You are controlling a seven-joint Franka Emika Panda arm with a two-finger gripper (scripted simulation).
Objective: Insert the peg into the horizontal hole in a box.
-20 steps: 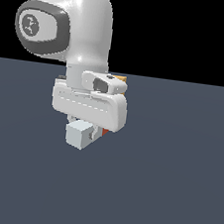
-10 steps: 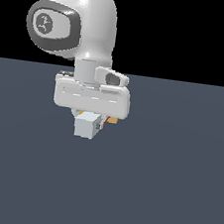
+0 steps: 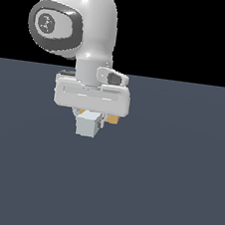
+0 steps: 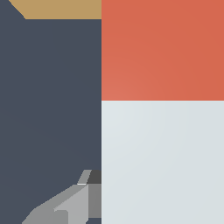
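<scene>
gripper: white two-fingered gripper [image 3: 89,117] clamped on the peg, low over the floor
peg: square-sectioned bar, half pale grey-white, half red [image 4: 162,109], pale end [image 3: 87,125] facing the exterior camera
box: tan-orange block [image 3: 113,119] just behind the gripper, mostly hidden
floor: dark slate-grey floor [image 3: 164,191]

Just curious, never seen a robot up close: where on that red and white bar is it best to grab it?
On the pale half of the peg, from above across its flat sides, as the end effector seems to. Flat parallel faces suit its fingers, and the red half stays free, pointing toward the tan box.
</scene>
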